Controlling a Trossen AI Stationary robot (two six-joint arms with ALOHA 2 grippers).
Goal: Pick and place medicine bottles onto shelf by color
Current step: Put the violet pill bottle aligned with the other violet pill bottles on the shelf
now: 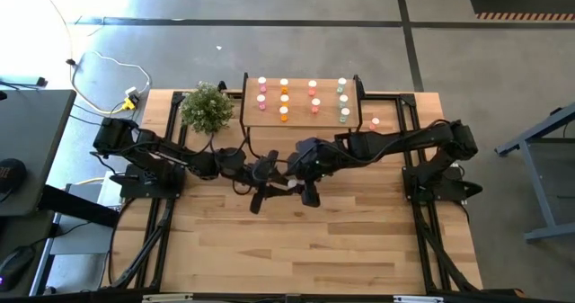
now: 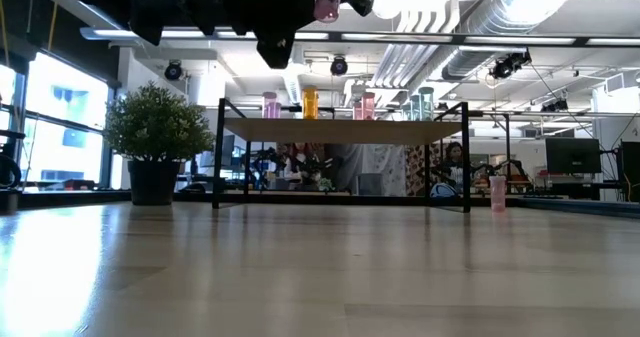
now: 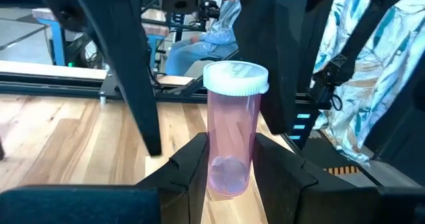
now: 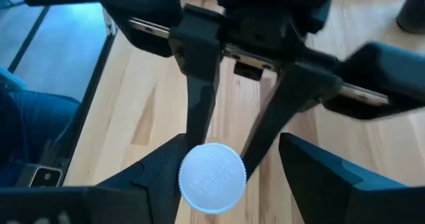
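Above the middle of the surface [image 1: 296, 249] the two arms meet, well short of the shelf [image 1: 301, 114] at the far edge. The left end effector [image 3: 230, 174] is closed on the lower body of a pink medicine bottle [image 3: 232, 131], holding it upright with the cap clear of the fingers. That low grip leaves the upper part free for the other arm, so this looks like a handover in mid-air.

The right end effector [image 4: 229, 164] hangs directly over the bottle, looking down on its white cap [image 4: 212, 177]. Its fingers stand apart: one lies close against the cap's side, the other well clear, so it has hold of nothing.

The bottle is a translucent pink cylinder with a ribbed white screw cap, and a pale round shape shows at its bottom. In the low view it hangs high above the surface, under the dark arms.

On the shelf, bottles stand in rows by colour: pink on the left, then orange, red-pink and pale green on the right. One more bottle [image 1: 375, 121] stands on the surface just right of the shelf. A potted plant [image 1: 207, 107] stands left of the shelf.
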